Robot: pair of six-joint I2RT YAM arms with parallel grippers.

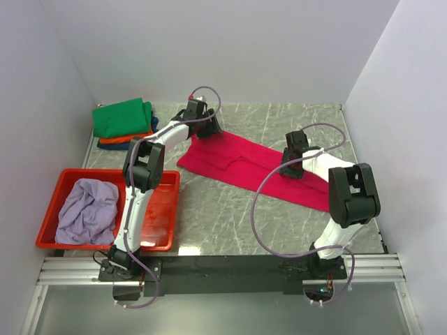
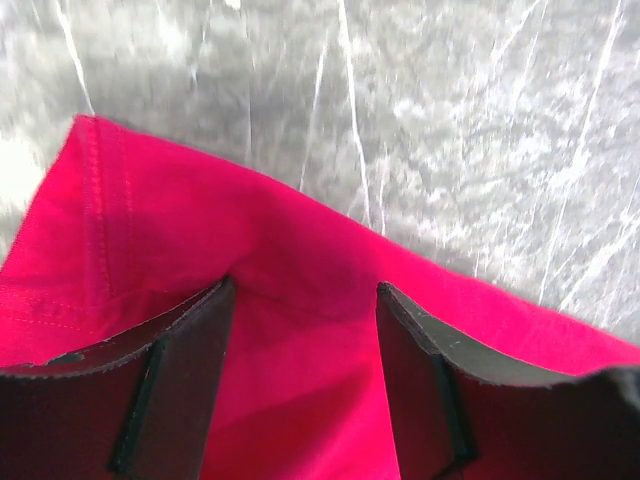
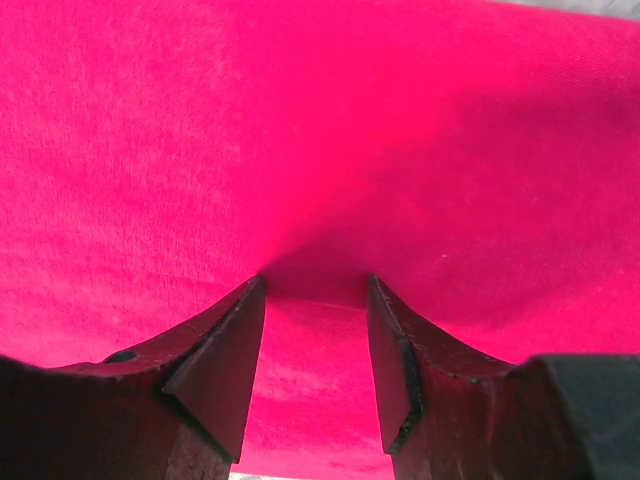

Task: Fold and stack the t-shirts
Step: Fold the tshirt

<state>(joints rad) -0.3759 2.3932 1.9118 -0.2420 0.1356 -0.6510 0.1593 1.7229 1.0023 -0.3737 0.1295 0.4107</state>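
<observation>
The crimson shirt (image 1: pixel 241 162) lies across the bench (image 1: pixel 230 216), its long axis running upper left to lower right. The left gripper (image 1: pixel 208 128) is spread on its upper-left end, and the right gripper (image 1: pixel 292 169) is spread nearer its lower-right end.

Soft, matt crimson-pink cloth t-shirt (image 1: pixel 237 160) on a polished grey marble-look tabletop (image 1: pixel 216 223); glossy red plastic tray (image 1: pixel 165 202) at eight o'clock.

The pink shirt (image 1: pixel 251 164) is spread flat in a long strip right of the tray (image 1: pixel 159 209). The lavender shirt (image 1: pixel 87 209) is crumpled inside it. The green shirt (image 1: pixel 122 117), orange shirt (image 1: pixel 131 138) and blue shirt (image 1: pixel 112 146) are stacked, folded, beyond it.
</observation>
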